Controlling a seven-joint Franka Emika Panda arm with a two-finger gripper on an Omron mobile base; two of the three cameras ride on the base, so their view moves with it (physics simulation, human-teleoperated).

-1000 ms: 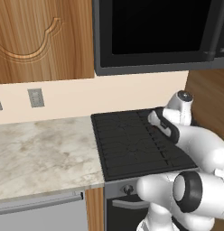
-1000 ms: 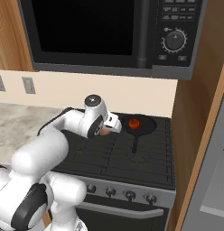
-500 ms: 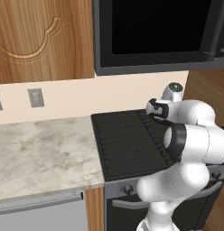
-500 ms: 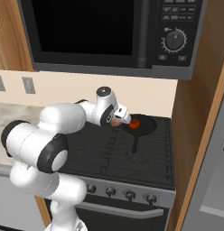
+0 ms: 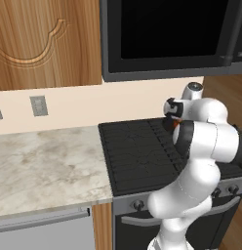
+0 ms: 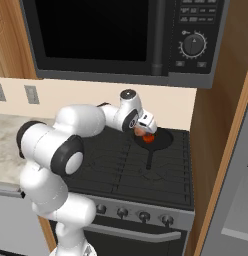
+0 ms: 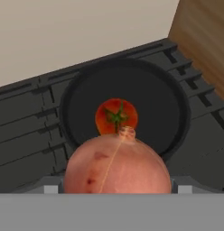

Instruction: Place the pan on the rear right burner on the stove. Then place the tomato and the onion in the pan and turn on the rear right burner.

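Observation:
The black pan [image 7: 170, 113] sits on the rear right burner [image 7: 195, 79] of the stove [image 6: 111, 170], its thin handle [image 6: 150, 159] pointing toward the front. Inside the pan lies the red tomato [image 7: 116, 116] with its green stem up, also visible as the tomato [image 6: 149, 138] beside the hand. My gripper [image 7: 114, 187] is shut on the pale peach-pink onion [image 7: 117, 164], which hangs just above the pan's near rim. From the right base, the gripper [image 6: 143, 129] hovers at the pan's [image 6: 163, 139] left edge with the onion [image 6: 139, 131] in it.
A black microwave [image 6: 121, 40] hangs low over the stove. A wooden cabinet wall [image 6: 221, 150] stands close on the right of the pan. Round knobs [image 6: 143, 216] line the stove's front. A marble counter [image 5: 45, 166] stretches to the left.
The arm has swung right and toward the back wall, carrying the onion from over the stove's middle to the pan's edge. Pan and tomato have not moved.

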